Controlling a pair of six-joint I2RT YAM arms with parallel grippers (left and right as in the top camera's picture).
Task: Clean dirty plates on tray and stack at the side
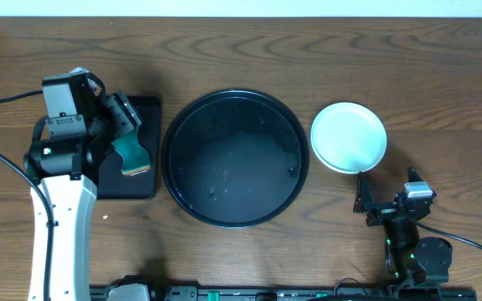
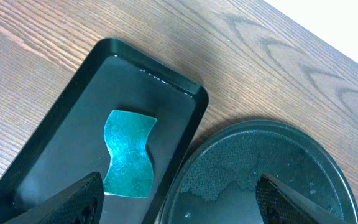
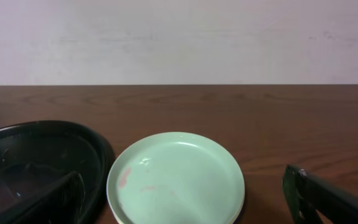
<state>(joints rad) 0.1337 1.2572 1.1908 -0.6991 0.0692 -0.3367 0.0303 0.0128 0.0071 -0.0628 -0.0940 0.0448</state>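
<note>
The large round black tray (image 1: pixel 176 125) sits mid-table with no plates on it, only a wet film and droplets; it also shows in the left wrist view (image 2: pixel 303 134) and the right wrist view (image 3: pixel 98 146). A pale mint plate (image 1: pixel 348 136) lies on the table right of the tray, with reddish smudges on its face (image 3: pixel 176 177). A second rim shows just beneath it; no yellow plate is visible. My left gripper (image 1: pixel 128 125) (image 2: pixel 182 208) is open and empty above the small tray. My right gripper (image 1: pixel 383 188) (image 3: pixel 185 214) is open and empty just in front of the plate.
A small rectangular black tray (image 1: pixel 145 188) (image 2: pixel 73 112) stands left of the round tray, almost touching it, with a teal sponge (image 1: pixel 132 157) (image 2: pixel 128 152) lying in it. Cables run at the far left and bottom right.
</note>
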